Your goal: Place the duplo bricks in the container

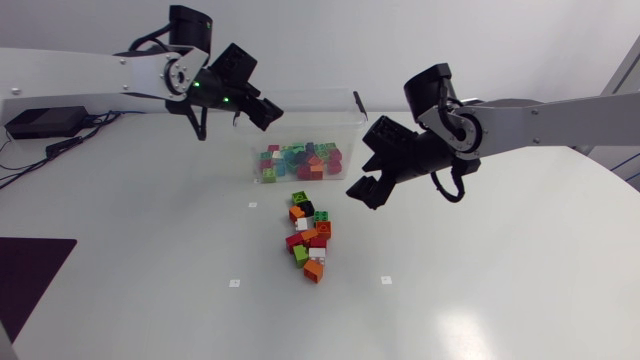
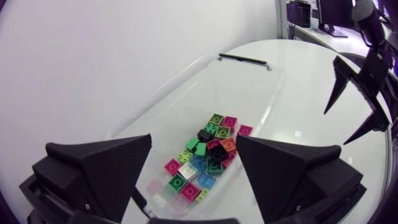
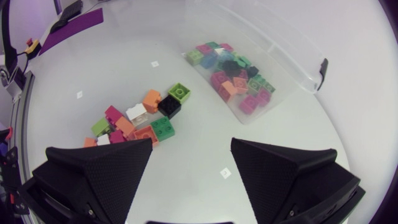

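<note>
A clear plastic container (image 1: 350, 118) stands at the back middle of the table, with several coloured duplo bricks (image 1: 300, 160) heaped in its front part. My left gripper (image 1: 262, 110) hangs open over the container's left rim. In the left wrist view that left gripper (image 2: 194, 180) has nothing between its fingers, and the bricks in the container (image 2: 205, 155) lie below it. A loose pile of bricks (image 1: 308, 235) lies on the table in front of the container. My right gripper (image 1: 365, 190) is open and empty, just right of and above the pile (image 3: 140, 118).
A black box (image 1: 40, 122) with cables sits at the back left. A dark purple mat (image 1: 30, 270) covers the front left corner. Small white marks dot the table around the pile. The container's lid clip (image 3: 322, 65) juts out on its right end.
</note>
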`<state>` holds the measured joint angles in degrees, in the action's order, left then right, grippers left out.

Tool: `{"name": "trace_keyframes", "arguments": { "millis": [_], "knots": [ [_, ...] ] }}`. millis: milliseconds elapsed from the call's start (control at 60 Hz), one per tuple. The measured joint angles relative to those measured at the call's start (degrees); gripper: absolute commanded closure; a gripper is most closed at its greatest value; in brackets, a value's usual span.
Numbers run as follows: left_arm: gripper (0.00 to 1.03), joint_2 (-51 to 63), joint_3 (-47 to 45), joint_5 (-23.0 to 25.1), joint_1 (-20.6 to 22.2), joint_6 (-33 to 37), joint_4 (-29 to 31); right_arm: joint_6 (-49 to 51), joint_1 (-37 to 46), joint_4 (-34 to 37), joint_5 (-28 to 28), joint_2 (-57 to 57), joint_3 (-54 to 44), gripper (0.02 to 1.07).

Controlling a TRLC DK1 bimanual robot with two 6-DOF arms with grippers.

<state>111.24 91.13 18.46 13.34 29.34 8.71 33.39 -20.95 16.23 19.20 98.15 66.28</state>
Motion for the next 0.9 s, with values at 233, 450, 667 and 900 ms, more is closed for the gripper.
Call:
{"name": "trace_keyframes", "arguments": {
  "millis": [233, 450, 667, 900],
  "knots": [
    [0.06, -16.09, -14.32, 3.13, -0.22, 6.38, 0.59, 2.75, -2.1, 2.34, 0.52, 1.97, -0.02, 0.16],
    [0.06, -19.78, -26.58, 4.74, 1.25, 14.36, 4.39, 3.15, -3.78, 3.52, 0.55, 2.27, -0.55, 0.16],
    [0.09, -17.22, -31.87, 4.83, 6.34, 17.44, 4.9, 3.56, -4.72, 4.24, 0.52, 1.6, -4.39, 0.16],
    [0.09, -9.88, -32.37, 0.68, 9.6, 17.7, 4.26, 4.0, -6.38, 5.29, 0.5, -1.84, -7.65, 0.16]
  ]
}}
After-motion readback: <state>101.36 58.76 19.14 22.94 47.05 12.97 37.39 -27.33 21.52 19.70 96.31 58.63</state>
